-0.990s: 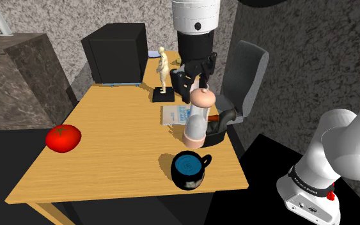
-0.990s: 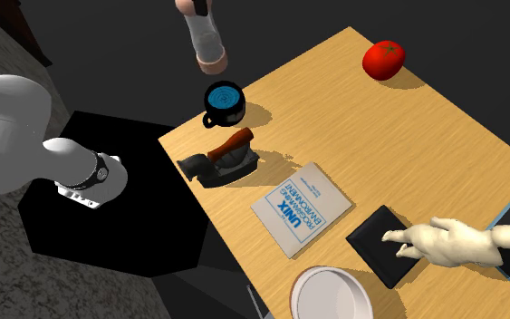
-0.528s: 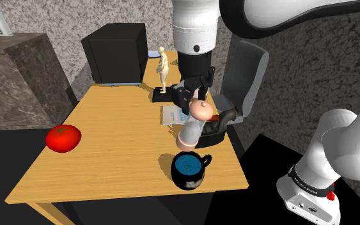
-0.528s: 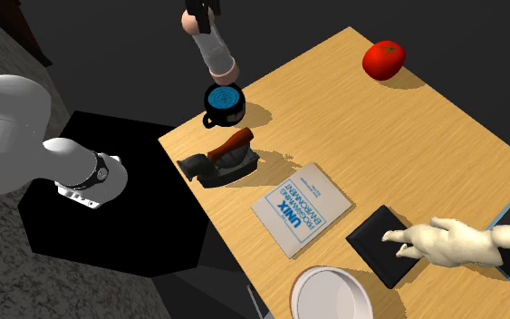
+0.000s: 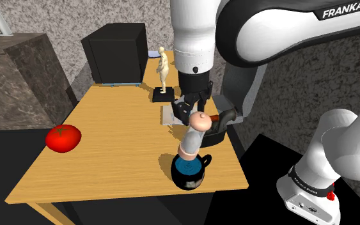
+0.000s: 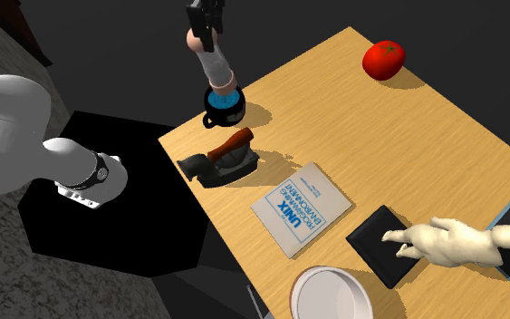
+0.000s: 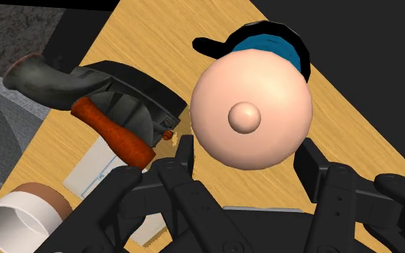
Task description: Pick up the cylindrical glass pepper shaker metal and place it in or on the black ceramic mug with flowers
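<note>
The pepper shaker [image 5: 191, 137] is a grey cylinder with a pinkish domed top and base. It leans over the black mug [image 5: 188, 174], its lower end at the mug's blue-lined mouth. My gripper [image 5: 194, 112] is shut on the shaker's domed top. In the second exterior view the gripper [image 6: 200, 32] holds the slanted shaker [image 6: 215, 65] above the mug [image 6: 226, 111] near the table's corner. In the wrist view the dome [image 7: 251, 115] sits between my gripper's [image 7: 247, 147] two fingers, with the mug [image 7: 215, 47] partly hidden behind it.
A dark iron with a red-brown handle [image 5: 220, 124] lies right behind the mug. A book [image 6: 301, 208], a figurine on a black base [image 5: 163, 73] and a white bowl [image 6: 330, 294] lie further back. A tomato [image 5: 63, 137] sits at the shoulder view's left. The table edge [image 5: 210, 190] is just past the mug.
The gripper has come down with the shaker and tilted it. The shaker's lower end went from hanging higher above the mug to the mug's mouth.
</note>
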### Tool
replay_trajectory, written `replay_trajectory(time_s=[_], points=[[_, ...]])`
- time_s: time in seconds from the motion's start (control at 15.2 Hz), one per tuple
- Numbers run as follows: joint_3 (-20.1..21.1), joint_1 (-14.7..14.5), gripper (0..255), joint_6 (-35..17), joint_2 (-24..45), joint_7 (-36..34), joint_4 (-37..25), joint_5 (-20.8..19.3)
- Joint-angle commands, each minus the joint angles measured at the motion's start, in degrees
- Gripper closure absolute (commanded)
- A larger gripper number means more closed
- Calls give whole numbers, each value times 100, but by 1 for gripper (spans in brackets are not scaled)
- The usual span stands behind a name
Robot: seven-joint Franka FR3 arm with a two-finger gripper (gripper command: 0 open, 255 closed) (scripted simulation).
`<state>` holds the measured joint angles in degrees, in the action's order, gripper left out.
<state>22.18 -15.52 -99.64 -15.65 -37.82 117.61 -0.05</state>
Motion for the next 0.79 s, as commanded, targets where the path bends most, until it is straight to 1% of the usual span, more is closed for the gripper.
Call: replay_trajectory(time_s=[0.0,0.4,0.73], points=[[18,-5,255,-168,26,-27,140,-4],[48,-15,255,-629,79,-76,554,-14],[50,-17,255,-663,85,-80,582,-16]])
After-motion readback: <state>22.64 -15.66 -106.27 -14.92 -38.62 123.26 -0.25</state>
